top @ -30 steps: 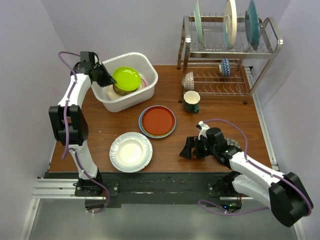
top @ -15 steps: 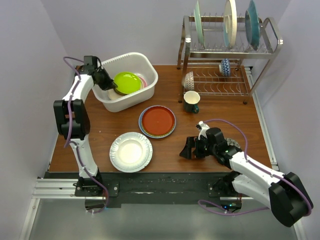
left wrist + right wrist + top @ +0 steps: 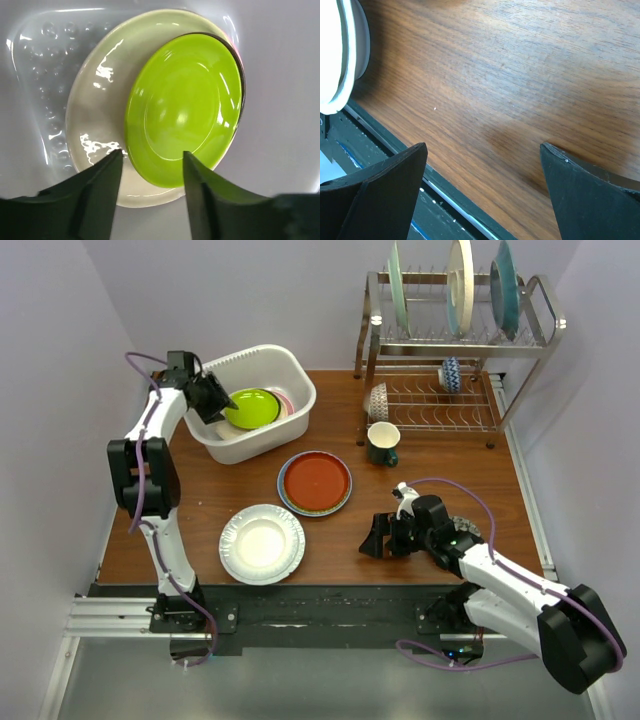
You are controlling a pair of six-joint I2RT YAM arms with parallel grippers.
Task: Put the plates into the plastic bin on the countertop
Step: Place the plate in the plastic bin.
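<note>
We see a tabletop (image 3: pixel 440 460) of dark reddish-brown wood with a clear grain, closed in by pale lilac walls (image 3: pixel 300 290). Far beyond the right hand (image 3: pixel 380 538) stands a steel dish rack (image 3: pixel 425 400) with three upright plates (image 3: pixel 461 285) on top and two small bowls (image 3: pixel 377 401) below, with a dark mug (image 3: pixel 382 443) just in front of it. A red-brown plate (image 3: pixel 315 481) lies between the two hands, and a white plate (image 3: pixel 262 543) lies to the left of the right hand, near the front edge.

The right hand's fingers (image 3: pixel 375 195) stand wide apart over bare wood, holding nothing.

The left hand (image 3: pixel 151 167) reaches into the white plastic bin (image 3: pixel 255 445). Its fingers are partly apart, not pinching anything. Just beyond them the lime plate (image 3: pixel 182 107) lies on a cream plate (image 3: pixel 95 100) at the bottom of the bin.

A second ago the left hand held the lime plate higher, above the bin's contents. Now the plate sits lower in the bin and the hand has let go. The right arm has not moved.
</note>
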